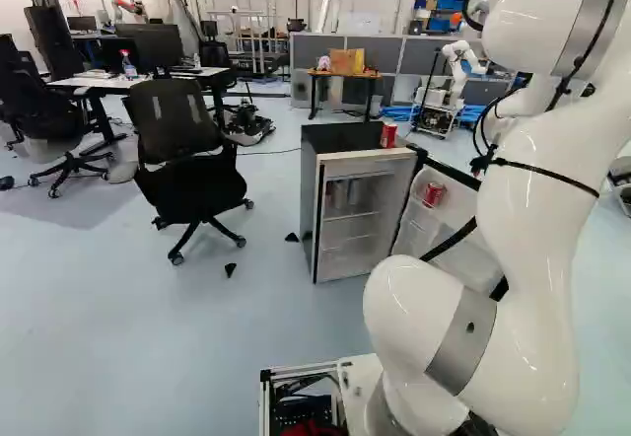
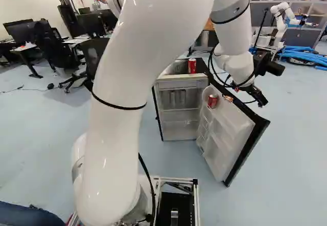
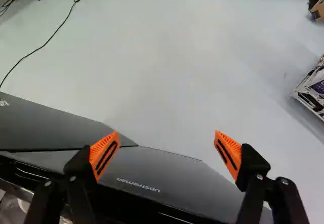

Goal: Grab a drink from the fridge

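Observation:
In the right base view my gripper (image 2: 259, 97) is over the outer side of the fridge door (image 2: 230, 129), which stands wide open. In the wrist view the gripper (image 3: 167, 139) has its orange-padded fingers far apart, nothing between them; the door's dark outer face (image 3: 152, 165) lies beneath. The fridge (image 1: 360, 214) shows its lit shelves, with several cans (image 2: 177, 98) on the upper one. One red can (image 2: 192, 66) stands on the fridge top. Another red can (image 2: 212, 101) sits in the door's upper rack, beside a smaller reddish item (image 2: 228, 98).
An office chair (image 1: 187, 160) stands left of the fridge in the left base view, with a desk (image 1: 148, 83) behind it. Farther back are a small table (image 1: 344, 75) with boxes and another robot (image 1: 459, 71). A black cable (image 3: 48, 40) runs across the floor.

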Robot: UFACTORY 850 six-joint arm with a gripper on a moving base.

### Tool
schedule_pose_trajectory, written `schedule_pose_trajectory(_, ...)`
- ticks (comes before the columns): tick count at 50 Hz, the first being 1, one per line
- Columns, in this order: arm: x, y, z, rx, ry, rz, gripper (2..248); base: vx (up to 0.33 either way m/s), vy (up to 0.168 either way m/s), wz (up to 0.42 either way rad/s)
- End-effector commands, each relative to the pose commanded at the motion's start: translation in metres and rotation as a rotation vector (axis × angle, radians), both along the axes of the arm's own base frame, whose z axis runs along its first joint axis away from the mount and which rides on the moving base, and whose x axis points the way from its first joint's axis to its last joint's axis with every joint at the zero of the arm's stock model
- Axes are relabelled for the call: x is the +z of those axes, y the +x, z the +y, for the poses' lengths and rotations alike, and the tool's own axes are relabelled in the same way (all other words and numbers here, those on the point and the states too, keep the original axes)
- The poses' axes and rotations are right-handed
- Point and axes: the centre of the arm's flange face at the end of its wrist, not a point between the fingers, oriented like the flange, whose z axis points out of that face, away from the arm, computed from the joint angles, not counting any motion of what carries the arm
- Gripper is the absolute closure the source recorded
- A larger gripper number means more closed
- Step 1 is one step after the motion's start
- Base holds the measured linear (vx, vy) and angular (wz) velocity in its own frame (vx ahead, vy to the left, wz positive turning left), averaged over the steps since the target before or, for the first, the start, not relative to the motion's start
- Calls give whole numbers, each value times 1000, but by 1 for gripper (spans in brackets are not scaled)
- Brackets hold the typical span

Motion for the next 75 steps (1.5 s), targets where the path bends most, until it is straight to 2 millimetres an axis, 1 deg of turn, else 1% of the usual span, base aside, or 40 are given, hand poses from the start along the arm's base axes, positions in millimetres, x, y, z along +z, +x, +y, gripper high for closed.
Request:
schedule_pose_trajectory(19, -10, 21, -16, 8, 96, 48, 3, 0, 0, 0)
schedule_pose_trajectory(44, -11, 19, -15, 9, 114, 60, 3, 0, 0, 0)
schedule_pose_trajectory(75, -16, 1, -3, 10, 232, 137, 3, 0, 0, 0)
